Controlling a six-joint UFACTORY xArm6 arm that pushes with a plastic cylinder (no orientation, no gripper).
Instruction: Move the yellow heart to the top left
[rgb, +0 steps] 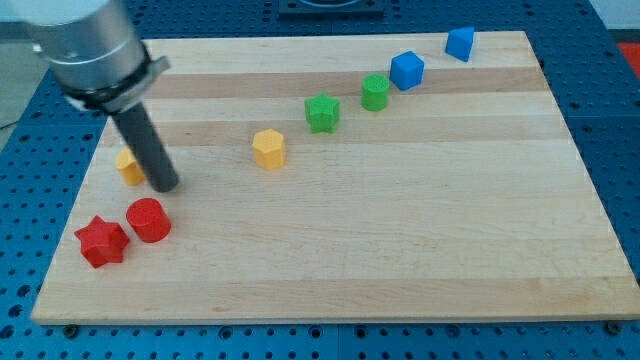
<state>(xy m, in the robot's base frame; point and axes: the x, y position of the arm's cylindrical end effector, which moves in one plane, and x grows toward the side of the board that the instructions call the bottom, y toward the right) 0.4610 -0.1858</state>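
A yellow block (129, 167), partly hidden behind my rod so its shape is unclear, sits at the view's left edge of the wooden board (400, 250). My tip (165, 186) rests just to its right, touching or nearly touching it. A second yellow block (269, 148), roughly hexagonal, lies right of it near the board's middle.
A red cylinder (149, 220) and a red star (101, 241) sit below my tip at the lower left. A green star (322, 112), a green cylinder (376, 91) and two blue blocks (407, 70) (460, 43) run diagonally toward the top right.
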